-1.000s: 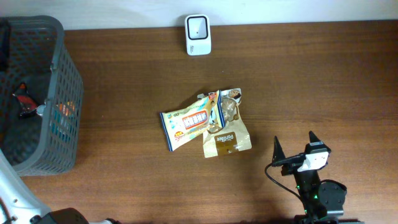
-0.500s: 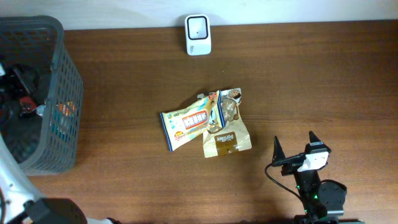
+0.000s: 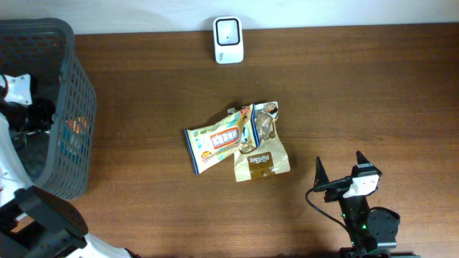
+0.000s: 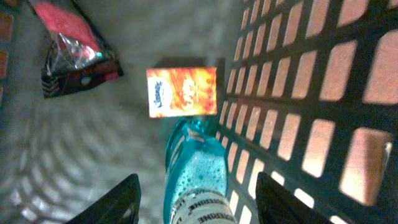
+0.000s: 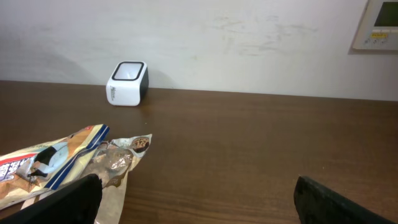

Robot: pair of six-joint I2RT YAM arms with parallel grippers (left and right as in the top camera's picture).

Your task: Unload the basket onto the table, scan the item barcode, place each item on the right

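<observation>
Brown wood worktop fills overhead frame. White wall behind. Beige control panel upper right, right-wrist frame.

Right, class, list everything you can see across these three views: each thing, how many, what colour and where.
table: one, brown wood, under everything
basket: one, dark grey, left end of the table
scanner: one, white, far edge of the table
snack packets: two, white-blue and beige-brown, overlapping mid-table
box: one, orange, inside the basket
bottle: one, teal, inside the basket by its mesh wall
red pouch: one, red and black, inside the basket
wall panel: one, beige, on the wall
left gripper: one, black, open, astride the bottle
right gripper: one, black, open, near edge, empty
</observation>
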